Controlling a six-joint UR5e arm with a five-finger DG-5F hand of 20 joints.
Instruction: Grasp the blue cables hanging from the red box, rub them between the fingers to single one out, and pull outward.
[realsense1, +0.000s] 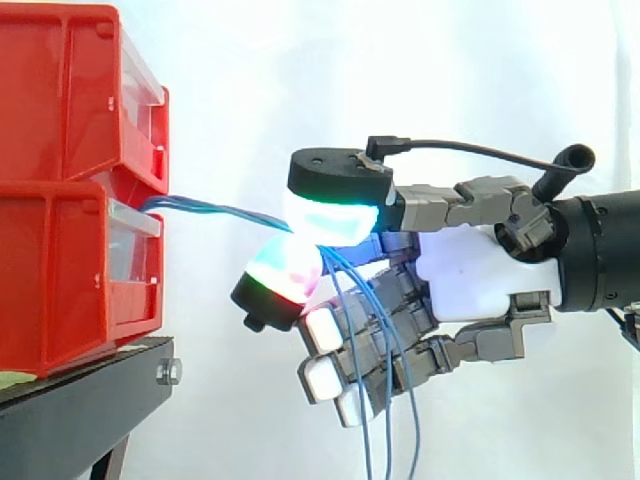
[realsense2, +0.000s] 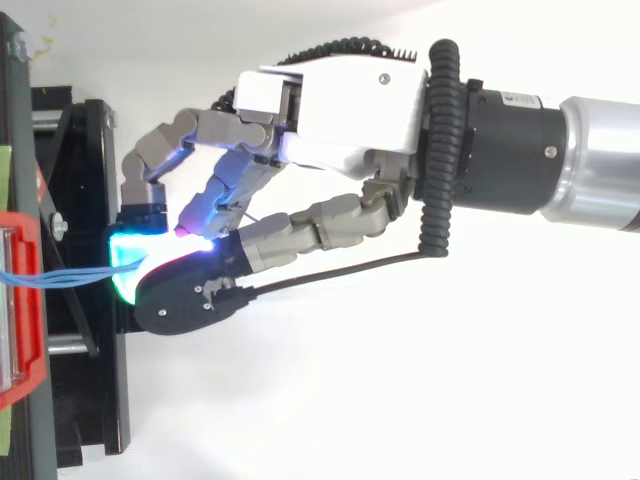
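Fingers (realsense1: 330, 222) are pinching the blue cables (realsense1: 215, 209) near the red box (realsense1: 60, 280). I am rubbing them slowly and softly, so one cable slides apart before I am pulling the hand (realsense1: 470, 275) away.

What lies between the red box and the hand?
Just the blue cables, stretched from the red box to the hand pinching them; side view shows nothing else there.

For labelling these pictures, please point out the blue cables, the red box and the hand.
blue cables (realsense1: 215, 209), side view, on the nearly level stretch, before they hang down.
red box (realsense1: 70, 290), side view, on its lower side wall.
hand (realsense1: 470, 280), side view, on the white palm.
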